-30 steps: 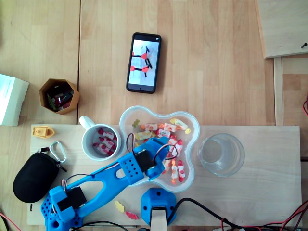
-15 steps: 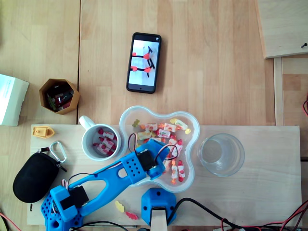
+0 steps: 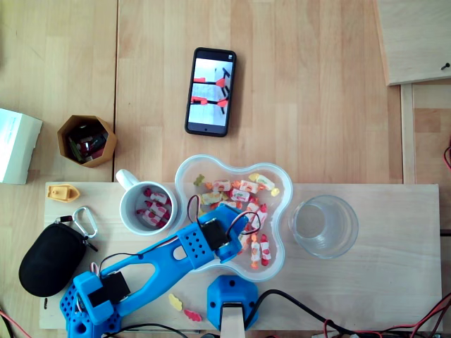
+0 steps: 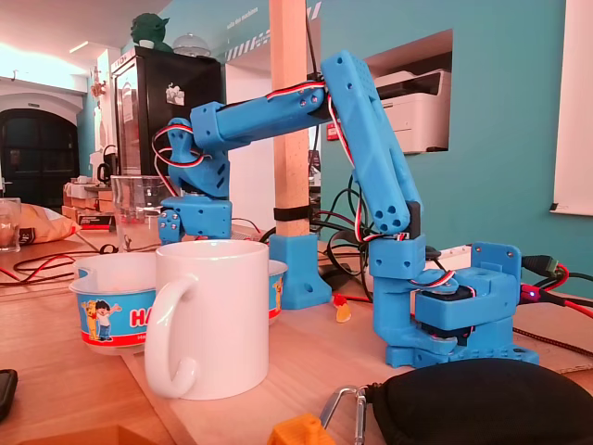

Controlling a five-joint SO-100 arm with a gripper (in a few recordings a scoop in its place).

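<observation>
**Hand down among the sweets in the bowl**

Your blue two-finger hand (image 3: 238, 224) is down inside the clear, lobed plastic bowl (image 3: 180, 184). In the overhead view it noses into the heap of wrapped red-and-white and yellow sweets (image 3: 246, 189). The sweets are spread across the bowl's middle and right lobes, with some right at the hand's tip.

Parted, or pinched on something? I can't tell. From above, the hand's own body covers the tips. In the fixed view the white ceramic mug (image 4: 225, 315) and the bowl's printed wall stand in front of them.

My read on doing this well:
- **Choose a single sweet.** Go for one lying a little apart, not the thick of the pile. Wrappers look slippery and their twisted ends may drag neighbours along.
- **Close gently.** Come straight down, set a finger either side of its short width, and close slowly.
- **Stay off the bowl's wall.** The bowl looks light and could slide on the pale wooden desk (image 3: 380, 296).
- **Keep any swing tight.** In the overhead view the mug, with sweets in it, sits just beside the bowl on the left, and a clear drinking glass (image 3: 324, 227) sits just beside it on the right.
- **Mind the wires.** The looping red and black wires (image 3: 252, 220) at the hand hang close to the sweets.
</observation>
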